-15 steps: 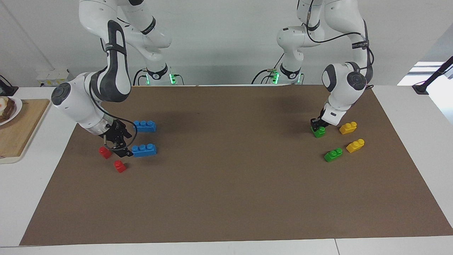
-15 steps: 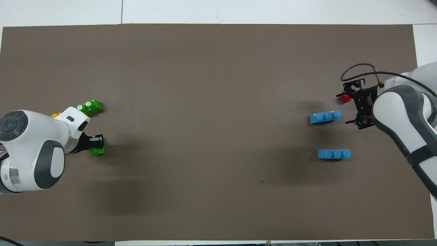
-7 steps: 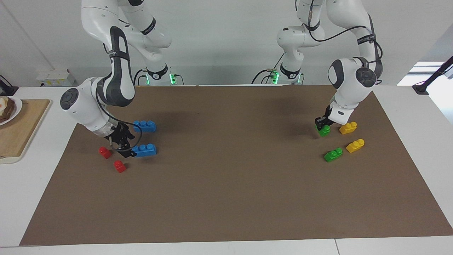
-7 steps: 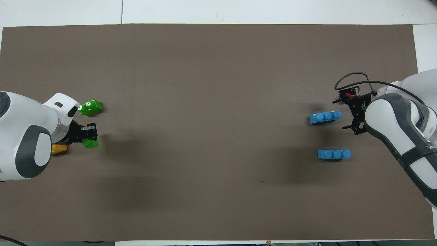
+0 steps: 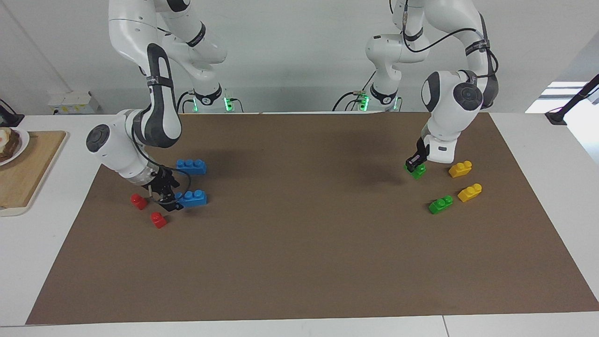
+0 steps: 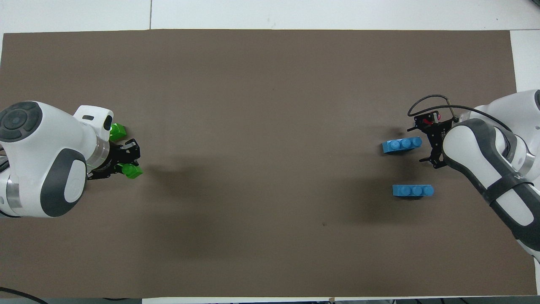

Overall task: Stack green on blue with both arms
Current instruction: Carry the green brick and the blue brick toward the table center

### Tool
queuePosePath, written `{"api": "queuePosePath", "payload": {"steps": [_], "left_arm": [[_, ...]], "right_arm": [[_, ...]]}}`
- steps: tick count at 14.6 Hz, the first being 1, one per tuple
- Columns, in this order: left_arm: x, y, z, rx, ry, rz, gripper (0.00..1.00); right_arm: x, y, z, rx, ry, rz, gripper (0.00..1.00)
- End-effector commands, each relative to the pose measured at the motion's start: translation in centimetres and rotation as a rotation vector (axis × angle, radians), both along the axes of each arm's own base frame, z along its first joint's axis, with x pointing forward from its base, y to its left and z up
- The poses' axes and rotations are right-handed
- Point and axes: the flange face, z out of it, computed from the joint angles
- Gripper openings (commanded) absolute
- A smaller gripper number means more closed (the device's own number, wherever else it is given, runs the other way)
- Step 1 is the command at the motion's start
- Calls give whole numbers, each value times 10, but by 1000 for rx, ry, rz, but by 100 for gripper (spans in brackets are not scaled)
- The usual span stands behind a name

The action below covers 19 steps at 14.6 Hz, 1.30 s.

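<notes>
The left gripper point(image 5: 415, 164) was clamped on a green two-stud brick point(image 5: 418, 172), its fingertips closed on the brick's upper part, toward the left arm's end of the brown mat point(image 5: 299, 262); the facing view did not settle whether that brick rested on the mat or hung just clear of it; in the overhead view the same brick point(image 6: 132, 171) showed tilted at the gripper's tip point(image 6: 126, 162). The second green brick point(image 5: 440, 205) lay farther from the robots, with one yellow two-stud brick point(image 5: 470, 192) just beside it and another yellow brick point(image 5: 460, 169) nearer to the robots, beside the held one.

The right gripper point(image 5: 164, 194) stood with its jaws spread wide at the end of a blue three-stud brick point(image 5: 193, 198), low over the mat; the fingers bracketed that end of the brick but whether they touched it could not be told; the other blue three-stud brick point(image 5: 191, 166) lay nearer to the robots, apart from the gripper; two small red bricks point(image 5: 139, 201) and point(image 5: 158, 219) sat close to the gripper, toward the right arm's end of the table.

A wooden board point(image 5: 23, 175) lay off the mat at that end.
</notes>
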Motion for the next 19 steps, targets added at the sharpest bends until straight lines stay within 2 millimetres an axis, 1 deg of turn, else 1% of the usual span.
{"api": "queuePosePath", "payload": {"steps": [1,2,3,5,6,7,9,10,11,12,13,15,16,18,19], "left_arm": [[10,-8,16,-47,2,130,0],[12,-10,21,-63,-3,183,0],[13,-12,23,-62,-5,227,0],[11,-26,23,-55,-12,331,0],[11,-29,23,-51,-13,383,0],[11,-33,23,-49,-14,414,0],[11,-37,24,-51,-21,455,0],[9,-45,24,-51,-18,472,0],[9,-48,25,-51,-22,498,0],[10,-53,26,-56,-35,521,0],[10,-55,26,-58,-42,544,0],[10,-58,26,-59,-46,567,0],[9,-63,26,-60,-45,564,0],[8,-65,26,-58,-43,583,0],[8,-66,26,-57,-45,590,0]], "right_arm": [[0,-4,-6,23,-26,1,100],[0,-4,-6,25,-26,-1,100],[0,-4,-5,40,-28,-19,97],[1,-5,-5,67,-32,-52,90],[0,-7,-5,72,-32,-62,88],[0,-7,-5,73,-32,-63,84],[0,-15,-5,74,-33,-77,80],[0,-15,-5,75,-33,-78,77],[0,-15,-5,76,-35,-82,72],[0,-15,-5,76,-34,-85,66],[0,-14,-5,79,-30,-88,50],[1,-13,-5,109,-37,-123,4],[3,-12,-3,114,-41,-130,0],[7,-13,-1,116,-39,-159,0],[13,-11,5,117,-41,-187,0]]}}
